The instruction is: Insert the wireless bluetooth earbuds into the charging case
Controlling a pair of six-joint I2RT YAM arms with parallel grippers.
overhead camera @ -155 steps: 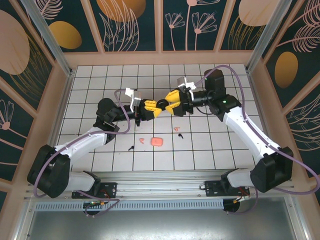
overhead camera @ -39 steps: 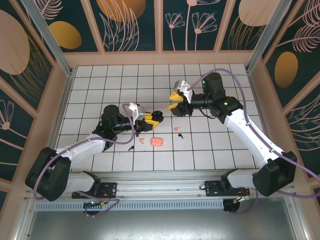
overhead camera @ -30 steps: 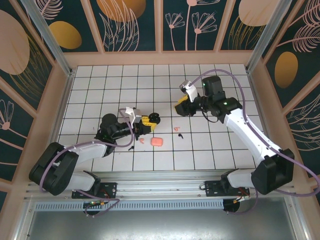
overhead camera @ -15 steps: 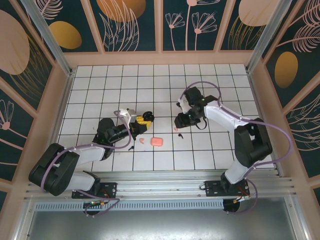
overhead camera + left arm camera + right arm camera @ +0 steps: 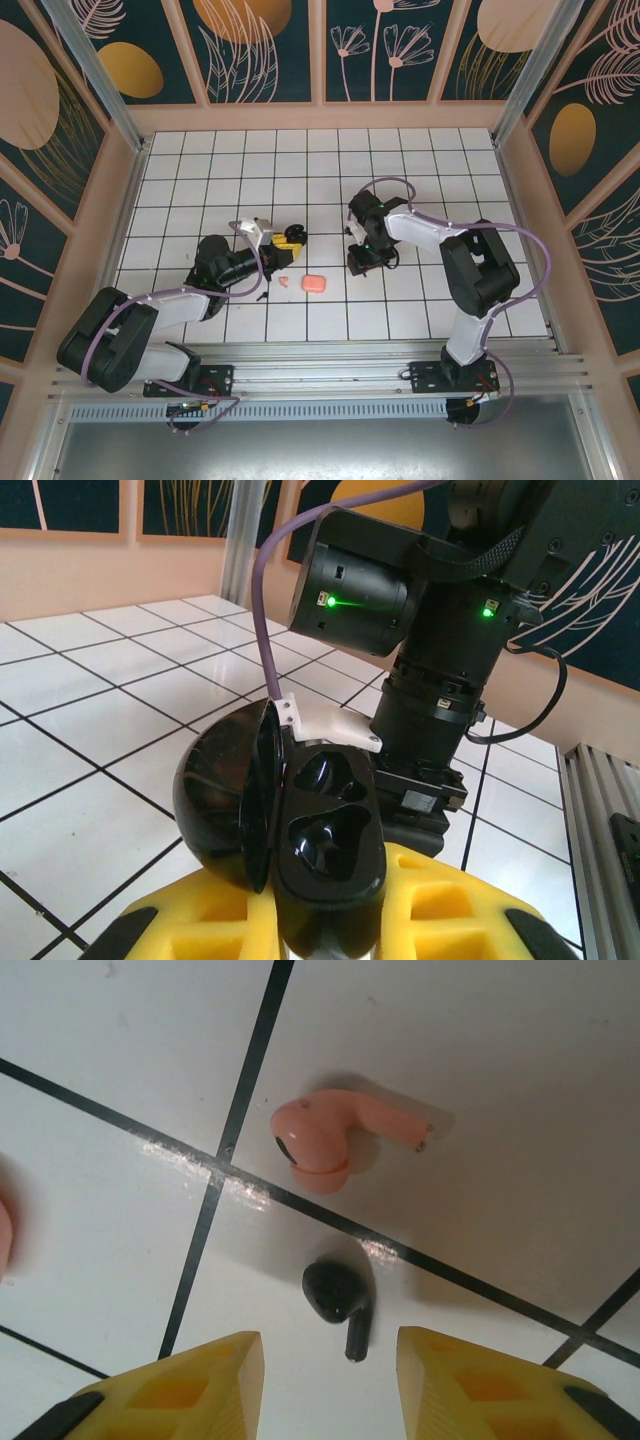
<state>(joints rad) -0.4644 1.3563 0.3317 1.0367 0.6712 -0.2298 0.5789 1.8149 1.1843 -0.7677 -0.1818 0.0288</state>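
- L gripper (image 5: pixel 325 925): yellow plastic fingers w/ dark recessed pockets, clamped on the black charging case (image 5: pixel 330 845).
- Case: glossy black, rounded pebble shape. The lid (image 5: pixel 225 795) is swung open to the left on its hinge. Two moulded wells (image 5: pixel 325 810) are seen inside, both empty.
- R gripper (image 5: pixel 330 1385): pointed down at the table. The yellow fingertips are set moderately apart and nothing is held between them.
- Pink earbud (image 5: pixel 320 1145): smooth salmon-pink plastic, bulbous head w/ a dark oval grille, short stem pointed right. It is laid on a white tile w/ its head touching a black grid line.
- Black earbud (image 5: pixel 340 1300): glossy, small round head, short stem aimed toward the gap between the R fingertips. It is laid just across the grid line from the pink one, near it but not touching.
- Table (image 5: pixel 420 160): shiny white square tiles, thin black grid lines. Pale scuffs are seen along the line by the earbuds.
- Pink case (image 5: pixel 314 284): small rounded rectangle, laid flat on the table between the two grippers, on the near side.
- Second pink earbud (image 5: pixel 284 281): laid just left of the pink case.
- Second black earbud (image 5: pixel 262 296): laid further left, close to the L forearm.
- R arm housing (image 5: pixel 350 580): dark cylinder w/ green lights and a purple cable (image 5: pixel 262 590), seen behind the open case.
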